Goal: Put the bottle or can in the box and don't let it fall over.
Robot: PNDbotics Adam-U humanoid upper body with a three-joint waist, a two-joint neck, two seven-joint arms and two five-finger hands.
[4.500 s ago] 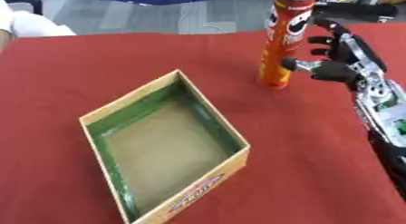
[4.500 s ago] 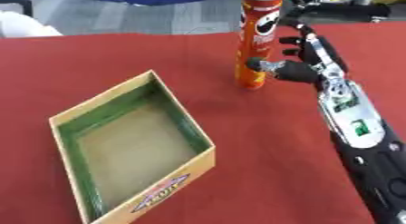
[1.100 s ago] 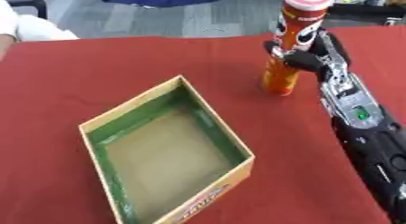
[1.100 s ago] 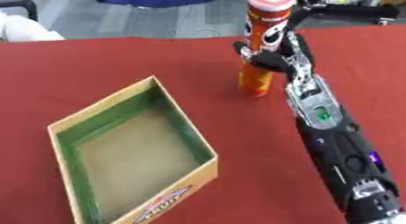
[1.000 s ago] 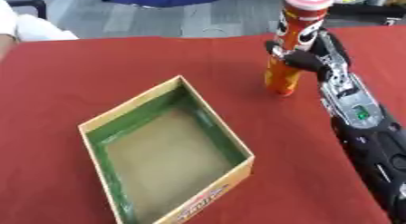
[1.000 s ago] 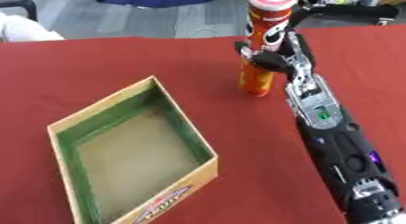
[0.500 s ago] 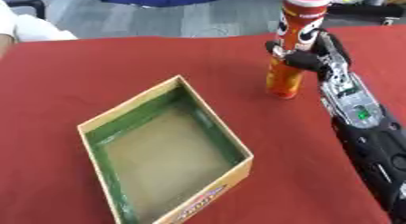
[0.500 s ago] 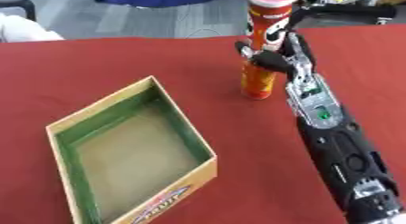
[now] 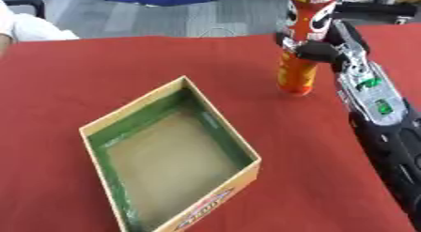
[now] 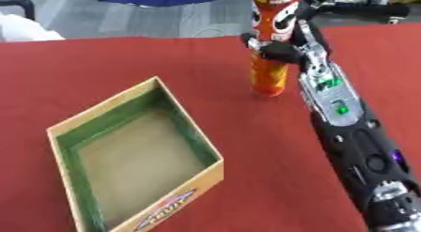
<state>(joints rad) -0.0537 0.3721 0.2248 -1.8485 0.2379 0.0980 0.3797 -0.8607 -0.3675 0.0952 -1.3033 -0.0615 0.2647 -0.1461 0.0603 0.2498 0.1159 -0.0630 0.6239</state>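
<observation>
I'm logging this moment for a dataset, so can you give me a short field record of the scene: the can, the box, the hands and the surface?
can: tall red and orange tube can, upright just off the table, beyond the box and to its right
box: open cardboard box, green inner walls, nothing in it
right robot hand: curled round the can near mid-height
left robot hand: not in view
surface: red tablecloth
task status: can not yet in the box
</observation>
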